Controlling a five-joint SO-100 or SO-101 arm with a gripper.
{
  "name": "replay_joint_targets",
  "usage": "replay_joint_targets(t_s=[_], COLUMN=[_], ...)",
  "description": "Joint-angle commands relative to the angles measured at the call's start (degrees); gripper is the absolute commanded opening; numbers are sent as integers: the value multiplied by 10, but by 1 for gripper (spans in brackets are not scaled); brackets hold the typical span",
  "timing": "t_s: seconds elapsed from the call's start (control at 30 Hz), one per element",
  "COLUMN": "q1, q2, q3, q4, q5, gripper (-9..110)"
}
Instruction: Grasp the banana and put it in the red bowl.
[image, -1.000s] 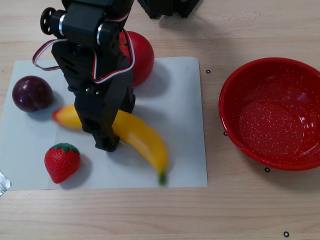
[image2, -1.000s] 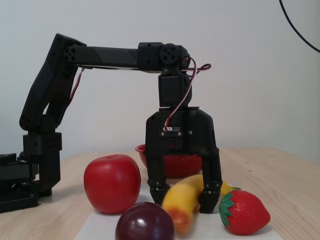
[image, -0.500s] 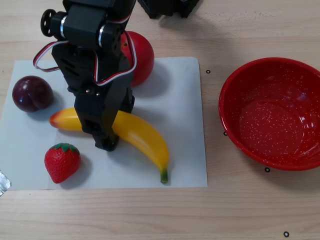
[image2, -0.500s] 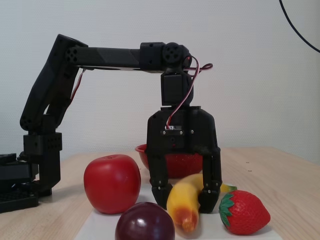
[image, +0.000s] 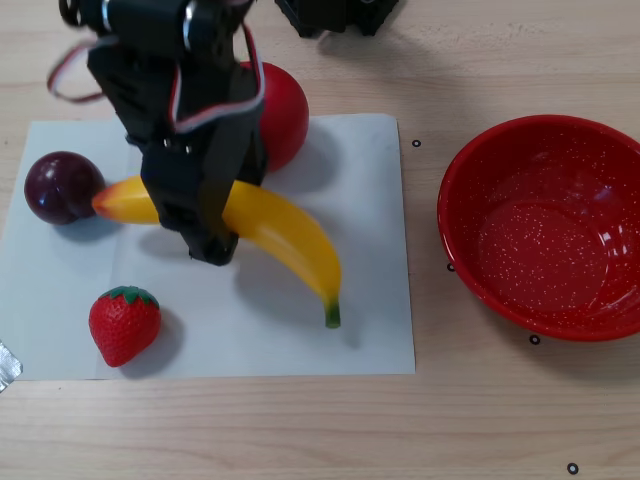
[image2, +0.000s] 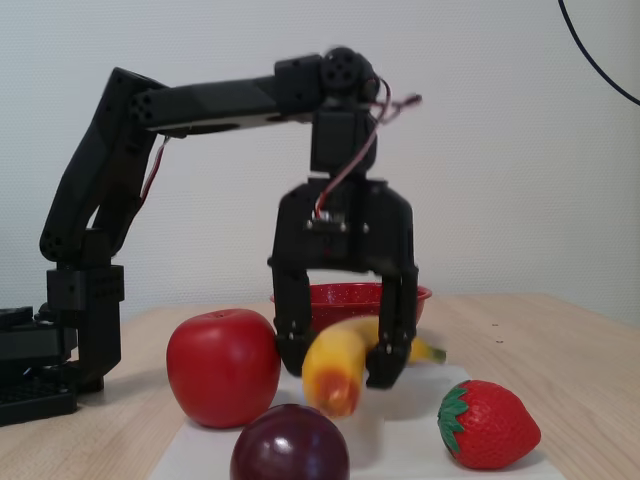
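My gripper (image2: 335, 365) is shut on the banana (image: 285, 240), which hangs clear of the white sheet (image: 370, 330) in the fixed view. The banana (image2: 335, 365) is yellow, with its orange-red tip toward the camera in the fixed view and its green stem pointing lower right in the other view. One black fingertip (image: 212, 248) shows on the near side of the fruit in the other view; the second finger is hidden behind it. The red bowl (image: 545, 225), speckled and empty, sits on the wood at the right, apart from the sheet; its rim (image2: 400, 292) shows behind the gripper.
A red apple (image: 278, 112) sits at the sheet's top edge behind the arm. A dark plum (image: 60, 186) lies at the left, close to the banana's tip. A strawberry (image: 124, 324) rests at the lower left. Small black marks dot the wood around the bowl.
The gripper has risen with the banana, lifting it off the sheet. In the other view the arm and fruit shifted up the frame; the rest stays put.
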Motion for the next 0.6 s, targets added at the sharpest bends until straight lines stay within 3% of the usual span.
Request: replay_joint_targets(t_s=[0.0,0.57], q1=[9,112], q2=[163,311], q3=[-82,-120], q4=[14,27], q5=[11,11], gripper=[0,0])
